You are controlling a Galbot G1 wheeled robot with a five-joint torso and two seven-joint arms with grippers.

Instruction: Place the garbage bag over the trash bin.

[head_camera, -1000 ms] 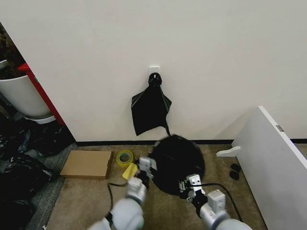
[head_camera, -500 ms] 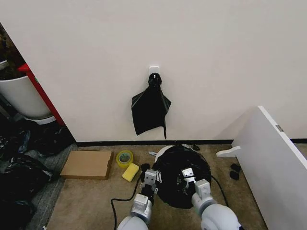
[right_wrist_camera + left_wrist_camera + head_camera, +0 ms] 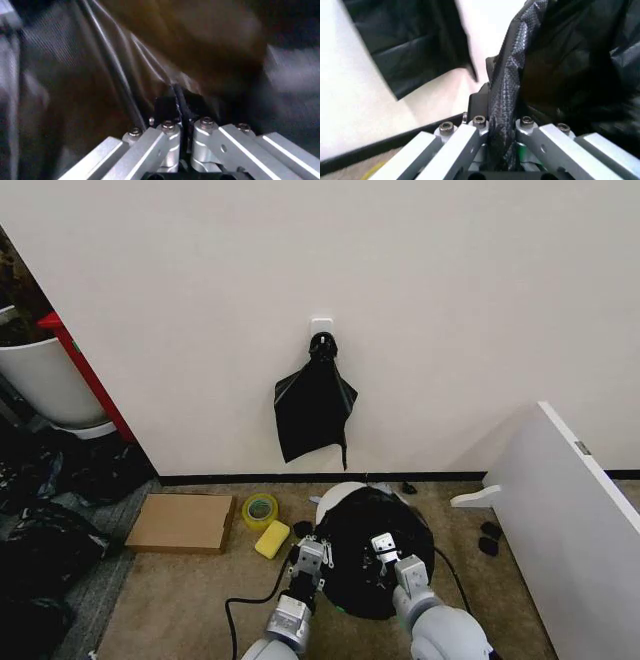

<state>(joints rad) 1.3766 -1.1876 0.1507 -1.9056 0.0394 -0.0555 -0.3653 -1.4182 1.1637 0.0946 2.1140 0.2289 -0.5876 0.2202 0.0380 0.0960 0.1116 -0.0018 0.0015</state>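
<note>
The garbage bag [image 3: 365,525], black and glossy, is draped over the trash bin, whose white rim [image 3: 328,497] shows at the far left edge. My left gripper [image 3: 309,558] is at the bag's near left side and my right gripper [image 3: 384,547] at its near middle. In the left wrist view, the left gripper [image 3: 495,112] is shut on a crinkled fold of the garbage bag [image 3: 570,56]. The right wrist view has the right gripper [image 3: 180,108] shut on a thin fold of the garbage bag [image 3: 150,45]. The bin's body is hidden under the plastic.
A black bag hangs from a white hook on the wall behind. A yellow tape roll [image 3: 261,509], a yellow sponge [image 3: 272,539] and a flat cardboard box [image 3: 181,522] lie left of the bin. A white panel [image 3: 570,520] stands at right. A dark heap of bags [image 3: 40,540] lies far left.
Both grippers have moved inward, closer together, along the bag's near edge. The bag has shifted slightly right and the bin's white rim now shows at its far left.
</note>
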